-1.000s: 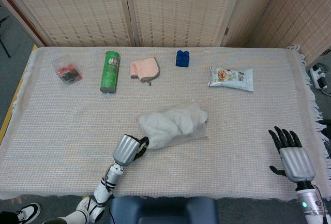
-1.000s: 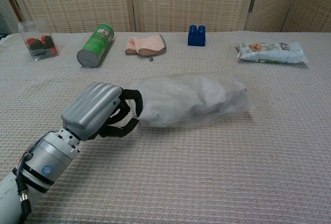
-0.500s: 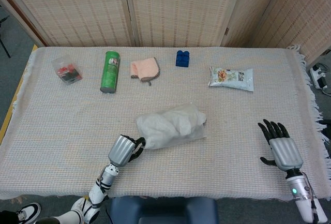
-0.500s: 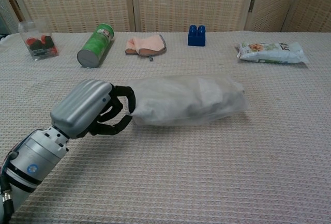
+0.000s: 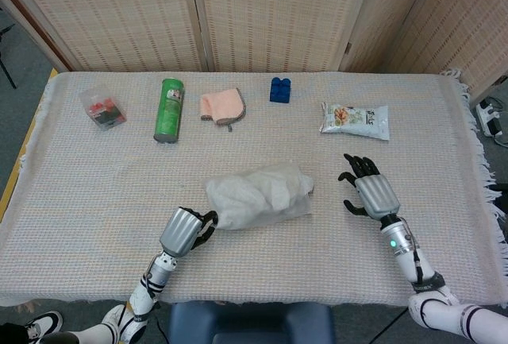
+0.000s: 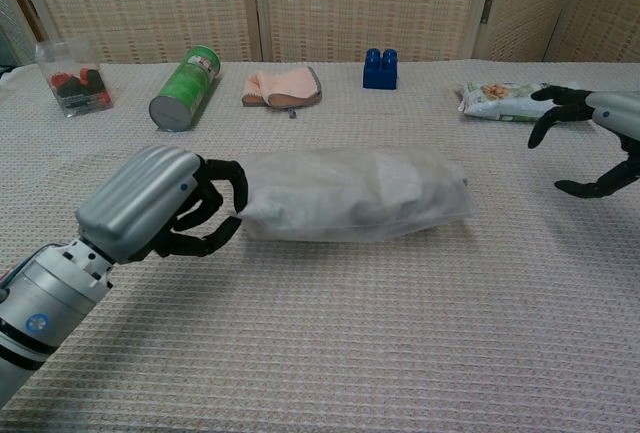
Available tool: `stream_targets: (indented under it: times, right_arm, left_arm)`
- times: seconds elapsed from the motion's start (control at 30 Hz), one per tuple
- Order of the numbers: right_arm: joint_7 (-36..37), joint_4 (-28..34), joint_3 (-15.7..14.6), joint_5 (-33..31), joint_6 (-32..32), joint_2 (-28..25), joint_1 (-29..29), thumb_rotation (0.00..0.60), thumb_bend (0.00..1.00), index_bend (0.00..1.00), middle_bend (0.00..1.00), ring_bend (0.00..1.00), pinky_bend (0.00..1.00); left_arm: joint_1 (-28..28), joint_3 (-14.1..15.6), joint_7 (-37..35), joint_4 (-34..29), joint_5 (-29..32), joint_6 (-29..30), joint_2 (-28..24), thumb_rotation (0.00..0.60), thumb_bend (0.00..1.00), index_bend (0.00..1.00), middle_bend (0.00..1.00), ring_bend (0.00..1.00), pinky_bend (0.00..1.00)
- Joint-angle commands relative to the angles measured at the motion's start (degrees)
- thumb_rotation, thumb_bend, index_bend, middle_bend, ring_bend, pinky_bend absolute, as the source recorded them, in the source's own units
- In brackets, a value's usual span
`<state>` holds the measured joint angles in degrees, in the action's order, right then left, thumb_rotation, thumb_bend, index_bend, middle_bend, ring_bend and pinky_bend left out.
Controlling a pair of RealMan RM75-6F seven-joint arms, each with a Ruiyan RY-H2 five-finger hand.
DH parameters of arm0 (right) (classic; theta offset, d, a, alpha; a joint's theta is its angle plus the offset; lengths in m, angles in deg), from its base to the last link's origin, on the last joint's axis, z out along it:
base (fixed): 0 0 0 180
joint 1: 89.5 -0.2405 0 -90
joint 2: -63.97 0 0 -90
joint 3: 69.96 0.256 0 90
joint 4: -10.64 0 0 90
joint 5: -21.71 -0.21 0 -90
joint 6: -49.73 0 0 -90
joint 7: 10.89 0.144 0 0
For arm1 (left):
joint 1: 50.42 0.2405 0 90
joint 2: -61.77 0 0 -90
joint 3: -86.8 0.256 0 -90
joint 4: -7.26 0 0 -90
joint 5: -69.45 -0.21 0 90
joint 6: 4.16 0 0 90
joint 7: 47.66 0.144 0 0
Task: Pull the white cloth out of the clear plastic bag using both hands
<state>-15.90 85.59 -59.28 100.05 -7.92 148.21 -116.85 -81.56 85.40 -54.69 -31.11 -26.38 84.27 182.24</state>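
Note:
The clear plastic bag point(image 5: 258, 195) lies on its side at the middle of the table, with the white cloth point(image 6: 350, 193) bunched inside it. My left hand point(image 5: 184, 231) grips the bag's left end, its fingers curled around the plastic point(image 6: 160, 205). My right hand point(image 5: 370, 189) is open with fingers spread, a short way to the right of the bag and not touching it; in the chest view the right hand point(image 6: 600, 138) enters at the right edge.
Along the back of the table stand a clear box of red items point(image 5: 101, 108), a green can point(image 5: 168, 110) lying down, a pink cloth point(image 5: 222, 106), a blue block point(image 5: 279, 90) and a snack packet point(image 5: 355, 120). The table's front edge is close behind both hands.
My left hand has pulled the bag's left end a little leftward. My right hand has moved from the front right corner leftward, close to the bag's right end.

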Motion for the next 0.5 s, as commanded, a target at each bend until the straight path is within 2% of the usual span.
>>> stream_targets:
  times: [0.03,0.5]
  right_arm:
    - [-1.0,-1.5,0.9,-1.4,1.2,2.7,-1.8,0.600,0.29,0.32,0.00,0.00,0.00]
    - [-4.1,-8.1,1.6,-4.6,3.0,11.2,-6.7,0.600,0.29,0.35,0.00,0.00,0.00]
  left_arm:
    - [-0.1,-0.2,0.2,-0.4,0.1,-0.1,-0.4,0.600,0.68,0.72,1.00,1.00,1.00]
    - [-0.7,-0.6,0.1,-0.5,0.5,-0.9,-1.1,0.600,0.67,0.72,1.00,1.00,1.00]
